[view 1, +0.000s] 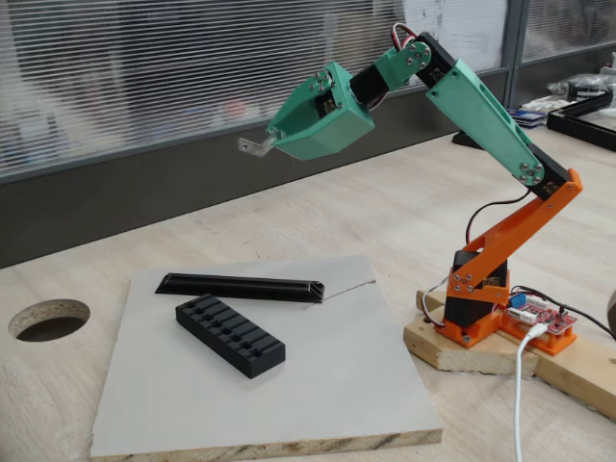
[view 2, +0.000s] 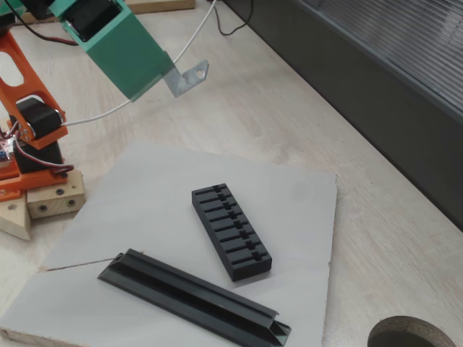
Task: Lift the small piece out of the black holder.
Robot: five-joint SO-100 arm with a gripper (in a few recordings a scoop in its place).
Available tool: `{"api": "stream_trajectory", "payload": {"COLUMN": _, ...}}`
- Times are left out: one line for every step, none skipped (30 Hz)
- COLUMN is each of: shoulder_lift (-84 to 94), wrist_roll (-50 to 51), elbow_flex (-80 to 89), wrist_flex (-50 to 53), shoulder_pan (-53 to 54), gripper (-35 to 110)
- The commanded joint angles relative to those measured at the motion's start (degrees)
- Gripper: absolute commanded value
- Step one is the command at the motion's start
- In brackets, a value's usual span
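the tool (view 1: 272, 144) hangs high above the desk (view 1: 404, 207), its green housing hiding the jaws, though it seems clamped on the small piece (view 1: 255, 146), which juts from its tip well clear of the black holder (view 1: 230, 335). the holder lies on a grey board (view 1: 289, 395) beside a black rail (view 1: 241, 286). the piece looks light, stiff and slippery; gripping one flat leg of its bend seems soundest.
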Motion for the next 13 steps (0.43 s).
{"api": "stream_trajectory", "payload": {"shoulder_lift": 2.4, "wrist_roll": 0.4, "elbow_flex": 0.0, "wrist_flex": 0.9, "shoulder_pan": 0.7, "gripper": 9}}
{"api": "stream_trajectory", "payload": {"shoulder_lift": 2.4, "wrist_roll": 0.4, "elbow_flex": 0.0, "wrist_flex": 0.9, "shoulder_pan": 0.7, "gripper": 9}}
{"api": "stream_trajectory", "payload": {"shoulder_lift": 2.4, "wrist_roll": 0.4, "elbow_flex": 0.0, "wrist_flex": 0.9, "shoulder_pan": 0.7, "gripper": 9}}
{"api": "stream_trajectory", "payload": {"shoulder_lift": 2.4, "wrist_roll": 0.4, "elbow_flex": 0.0, "wrist_flex": 0.9, "shoulder_pan": 0.7, "gripper": 9}}
{"api": "stream_trajectory", "payload": {"shoulder_lift": 2.5, "wrist_roll": 0.4, "elbow_flex": 0.0, "wrist_flex": 0.9, "shoulder_pan": 0.7, "gripper": 9}}
{"api": "stream_trajectory", "payload": {"shoulder_lift": 2.5, "wrist_roll": 0.4, "elbow_flex": 0.0, "wrist_flex": 0.9, "shoulder_pan": 0.7, "gripper": 9}}
{"api": "stream_trajectory", "payload": {"shoulder_lift": 2.5, "wrist_roll": 0.4, "elbow_flex": 0.0, "wrist_flex": 0.9, "shoulder_pan": 0.7, "gripper": 9}}
{"api": "stream_trajectory", "payload": {"shoulder_lift": 2.5, "wrist_roll": 0.4, "elbow_flex": 0.0, "wrist_flex": 0.9, "shoulder_pan": 0.7, "gripper": 9}}
{"api": "stream_trajectory", "payload": {"shoulder_lift": 2.5, "wrist_roll": 0.4, "elbow_flex": 0.0, "wrist_flex": 0.9, "shoulder_pan": 0.7, "gripper": 9}}
{"api": "stream_trajectory", "payload": {"shoulder_lift": 2.5, "wrist_roll": 0.4, "elbow_flex": 0.0, "wrist_flex": 0.9, "shoulder_pan": 0.7, "gripper": 9}}
{"api": "stream_trajectory", "payload": {"shoulder_lift": 2.5, "wrist_roll": 0.4, "elbow_flex": 0.0, "wrist_flex": 0.9, "shoulder_pan": 0.7, "gripper": 9}}
{"api": "stream_trajectory", "payload": {"shoulder_lift": 2.5, "wrist_roll": 0.4, "elbow_flex": 0.0, "wrist_flex": 0.9, "shoulder_pan": 0.6, "gripper": 9}}
{"api": "stream_trajectory", "payload": {"shoulder_lift": 2.5, "wrist_roll": 0.4, "elbow_flex": 0.0, "wrist_flex": 0.9, "shoulder_pan": 0.4, "gripper": 9}}
